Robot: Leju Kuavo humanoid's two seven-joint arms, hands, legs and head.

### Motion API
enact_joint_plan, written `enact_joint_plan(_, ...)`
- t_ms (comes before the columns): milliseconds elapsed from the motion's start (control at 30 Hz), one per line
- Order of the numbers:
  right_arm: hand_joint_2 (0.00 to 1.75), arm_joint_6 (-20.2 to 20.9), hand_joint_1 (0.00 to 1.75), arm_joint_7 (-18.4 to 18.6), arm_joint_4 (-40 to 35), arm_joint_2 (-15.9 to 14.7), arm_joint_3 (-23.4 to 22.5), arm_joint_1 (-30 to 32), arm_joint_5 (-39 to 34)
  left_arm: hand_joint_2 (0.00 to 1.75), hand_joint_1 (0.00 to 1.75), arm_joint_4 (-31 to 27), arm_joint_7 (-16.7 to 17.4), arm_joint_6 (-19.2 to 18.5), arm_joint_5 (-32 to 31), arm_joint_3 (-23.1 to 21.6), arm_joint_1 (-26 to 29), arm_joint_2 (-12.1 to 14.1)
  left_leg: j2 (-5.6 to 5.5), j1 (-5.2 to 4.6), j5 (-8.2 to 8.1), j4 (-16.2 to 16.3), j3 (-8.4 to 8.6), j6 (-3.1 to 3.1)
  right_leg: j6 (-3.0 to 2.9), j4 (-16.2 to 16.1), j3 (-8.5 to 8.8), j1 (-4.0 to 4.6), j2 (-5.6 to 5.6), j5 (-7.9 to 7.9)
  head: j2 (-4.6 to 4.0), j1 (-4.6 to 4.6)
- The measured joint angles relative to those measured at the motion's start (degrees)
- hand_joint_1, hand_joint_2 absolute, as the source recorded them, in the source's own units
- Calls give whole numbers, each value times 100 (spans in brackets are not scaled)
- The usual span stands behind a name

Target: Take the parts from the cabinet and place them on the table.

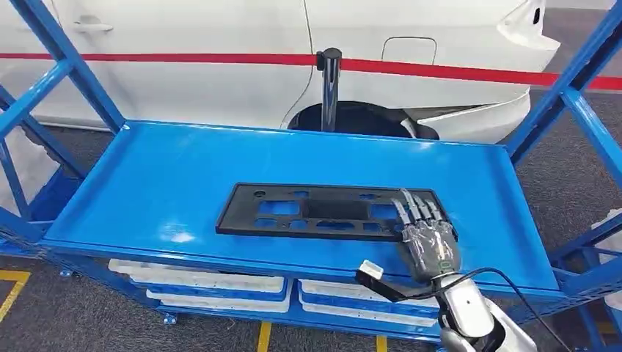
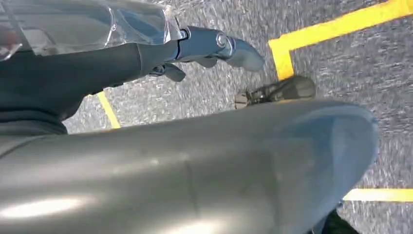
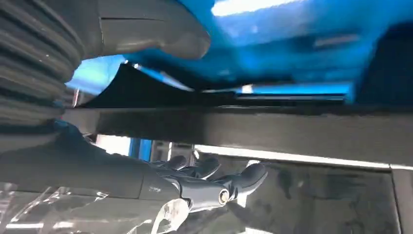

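A flat black part (image 1: 323, 211) with several cutouts lies on the blue top shelf (image 1: 169, 169) of the cabinet, long side across my view. My right hand (image 1: 427, 246) reaches over the shelf's front edge at the part's right end, its straight fingers (image 1: 418, 209) lying on top of the part. In the right wrist view the part's edge (image 3: 292, 129) runs between the thumb (image 3: 156, 31) and the fingers (image 3: 214, 185), with gaps on both sides. My left hand (image 2: 185, 146) hangs over the floor and holds nothing, its fingers (image 2: 209, 46) loosely extended.
Blue slanted uprights (image 1: 579, 88) frame the shelf on both sides. White trays (image 1: 205, 282) sit on the lower shelf. Behind stand a white car (image 1: 183, 81) and a post (image 1: 330, 84) with a red belt. Yellow lines (image 2: 331, 29) mark the grey floor.
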Motion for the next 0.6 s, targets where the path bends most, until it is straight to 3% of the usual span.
enact_joint_plan(33, 175, -2, 175, 31, 20, -13, -11, 26, 97, 0, 0, 0, 0, 0, 0, 0, 7, -11, 0, -2, -4, 2, -5, 6, 16, 432, -216, -1, 0, -137, 0, 0)
enact_joint_plan(67, 175, -2, 175, 50, 39, -26, -40, 54, 195, 0, 0, 0, 0, 0, 2, -2, 15, -18, 0, 1, -5, 2, 0, 5, 26, 608, -321, -2, -1, -126, 0, 2)
enact_joint_plan(100, 175, -4, 175, 50, 50, -37, -64, 62, 263, 0, 0, 2, 0, 0, 0, -2, 19, -26, -2, 7, -11, 5, 7, 3, 33, 466, -273, -9, -5, 17, 0, 2)
enact_joint_plan(133, 175, -4, 175, 53, 61, -46, -88, 60, 307, 0, 0, 2, 0, 0, 0, -2, 18, -31, -5, 17, -19, 10, 17, -3, 42, 67, -88, -20, -15, 266, 0, 0)
enact_joint_plan(200, 175, -4, 175, 59, 92, -63, -149, 60, 341, 0, 0, 2, 0, 0, 0, -2, 16, -42, -15, 36, -54, 37, 41, -55, 66, -1041, 459, -53, -49, 758, -2, 4)
enact_joint_plan(233, 175, -4, 175, 59, 109, -66, -162, 57, 341, 0, 0, 2, 0, 0, 2, -2, 16, -39, -16, -15, -90, 70, 27, -101, 57, -1265, 559, -36, -44, 714, 0, 4)
enact_joint_plan(267, 175, -9, 175, 51, 120, -74, -182, 61, 341, 0, 0, 2, 22, 0, 0, -2, 13, -44, -20, -14, -100, 75, 21, -115, -25, -1265, 546, -37, -11, 743, 0, 4)
enact_joint_plan(333, 175, -31, 175, 22, 131, -74, -197, 60, 344, 0, 0, 2, 33, 0, 0, -2, 17, -46, -21, -1, -83, 45, 36, -148, -82, -1260, 541, 4, -10, 736, 0, 0)
enact_joint_plan(400, 175, -125, 175, -22, 131, -72, -241, 50, 274, 0, 0, 2, 35, 0, 0, -2, 17, -46, -22, 34, -153, 121, 9, -215, -158, -1285, 556, -30, -32, 765, 0, 2)
enact_joint_plan(433, 175, -170, 175, -50, 131, -72, -267, 45, 221, 0, 0, 2, 35, 0, 0, -4, 15, -50, -17, 35, -321, 364, -89, -253, -194, -1285, 562, -33, -37, 762, 0, -11)
enact_joint_plan(500, 175, -290, 175, -107, 131, -63, -293, 49, 49, 0, 0, 2, 35, -13, 0, -4, 23, -50, -17, 56, -789, 1327, -541, -313, -221, -1284, 551, -30, -48, 760, 0, -15)
enact_joint_plan(533, 175, -367, 175, -142, 133, -52, -315, 53, -74, 0, 0, 2, 35, -11, 0, -4, 34, -50, -17, 58, -947, 1790, -759, -325, -222, -1284, 551, -27, -49, 759, 0, -13)
enact_joint_plan(567, 175, -459, 175, -190, 133, -37, -337, 54, -214, 0, 0, 2, 35, -11, 0, -4, 43, -50, -17, 61, -990, 2036, -884, -327, -221, -1283, 552, -27, -47, 758, 0, -13)
enact_joint_plan(600, 175, -531, 175, -214, 133, -28, -346, 51, -340, 0, 0, 2, 33, -11, 0, -4, 53, -50, -17, 62, -907, 1986, -877, -322, -220, -1283, 558, -27, -44, 757, -2, -13)
